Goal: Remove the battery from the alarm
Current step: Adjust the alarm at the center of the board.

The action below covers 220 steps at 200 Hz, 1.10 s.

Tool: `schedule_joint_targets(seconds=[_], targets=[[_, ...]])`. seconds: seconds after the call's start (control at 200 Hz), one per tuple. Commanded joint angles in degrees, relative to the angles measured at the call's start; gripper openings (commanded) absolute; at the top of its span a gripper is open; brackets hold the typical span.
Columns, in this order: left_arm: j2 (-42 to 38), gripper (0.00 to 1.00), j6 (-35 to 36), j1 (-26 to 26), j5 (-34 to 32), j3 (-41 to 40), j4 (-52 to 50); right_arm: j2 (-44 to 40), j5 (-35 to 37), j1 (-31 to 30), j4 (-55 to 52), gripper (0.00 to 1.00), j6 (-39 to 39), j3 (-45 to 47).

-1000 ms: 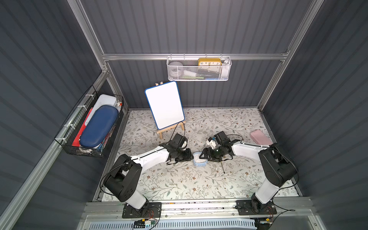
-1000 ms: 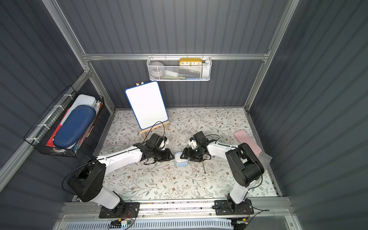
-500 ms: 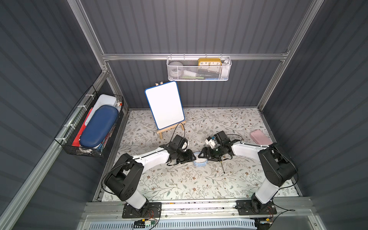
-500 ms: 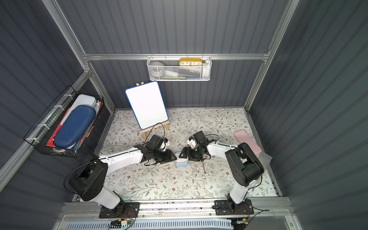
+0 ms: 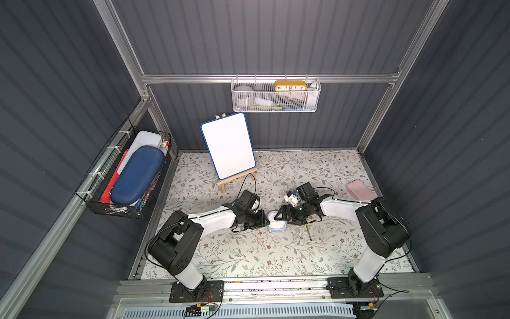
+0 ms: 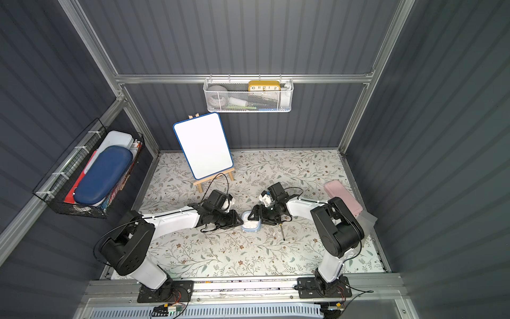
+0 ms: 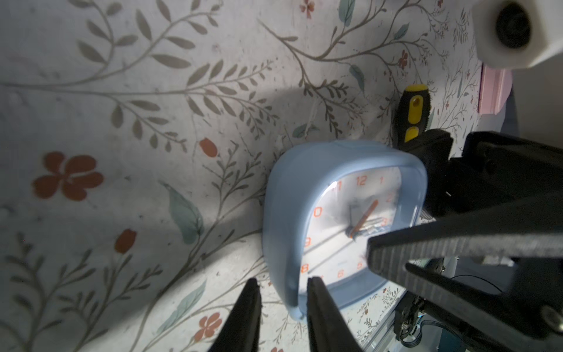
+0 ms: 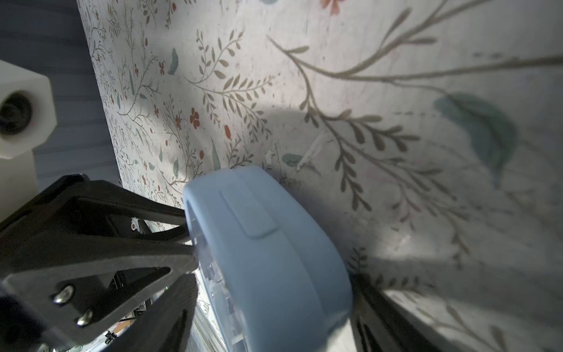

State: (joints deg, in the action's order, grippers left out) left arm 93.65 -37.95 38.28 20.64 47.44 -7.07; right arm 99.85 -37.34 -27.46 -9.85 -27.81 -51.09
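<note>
The alarm [image 7: 283,213] stands on the tabletop [image 7: 122,91], dial numerals orange, 12, 1 and 8 legible. My right gripper [image 5: 282,216] is wide open around it; my left gripper [image 7: 283,280], narrowly parted, pinches its rim.

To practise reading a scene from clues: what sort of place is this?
Probably a robot test booth: grey panelled walls on a metal frame, two robot arms bolted to a front rail, over a flowered mat.
</note>
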Motion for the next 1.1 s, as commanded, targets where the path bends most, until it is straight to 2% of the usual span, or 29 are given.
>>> schedule_joint_targets(seconds=[0.0, 0.22, 0.325, 0.45, 0.535, 0.72, 0.815, 0.925, 1.096], targets=[[2.53, 0.29, 0.60, 0.21, -2.09, -1.99, -0.52, -0.23, -0.41, 0.20, -1.02, 0.81, 0.54, 0.90], [4.40, 0.29, 0.86, 0.21, -1.84, -3.20, 1.00, 0.00, -0.46, -0.02, -0.27, 0.81, 0.97, 1.52], [4.27, 0.29, 0.69, 0.20, -2.00, -3.01, 1.01, 0.08, 0.08, -0.04, -0.17, 0.75, 0.56, 1.43], [3.63, 0.30, 0.60, 0.21, -2.71, -2.79, 0.22, -0.69, 0.99, 0.02, -0.29, 0.60, 0.33, 1.78], [2.74, 0.34, 0.82, 0.21, -2.56, -2.92, -0.26, -1.42, 2.11, -0.04, -0.94, 0.54, 0.24, 2.04], [0.89, 0.46, -0.10, 0.09, -4.98, -1.29, -3.74, -4.72, 6.30, -0.16, -3.58, 0.52, 0.67, 2.11], [0.36, 0.51, 0.11, 0.08, -7.13, 0.04, -5.52, -6.43, 11.59, -1.51, -9.17, 0.53, 2.89, -0.14], [-0.36, 0.52, 0.85, -0.46, -10.33, 1.31, -7.54, -7.48, 22.31, -5.08, -19.52, 0.53, 6.43, -5.57], [-4.78, 0.54, 2.59, -6.00, -11.17, 0.57, -7.96, -2.46, 46.52, -13.59, -36.63, 0.53, 8.73, -17.46]])
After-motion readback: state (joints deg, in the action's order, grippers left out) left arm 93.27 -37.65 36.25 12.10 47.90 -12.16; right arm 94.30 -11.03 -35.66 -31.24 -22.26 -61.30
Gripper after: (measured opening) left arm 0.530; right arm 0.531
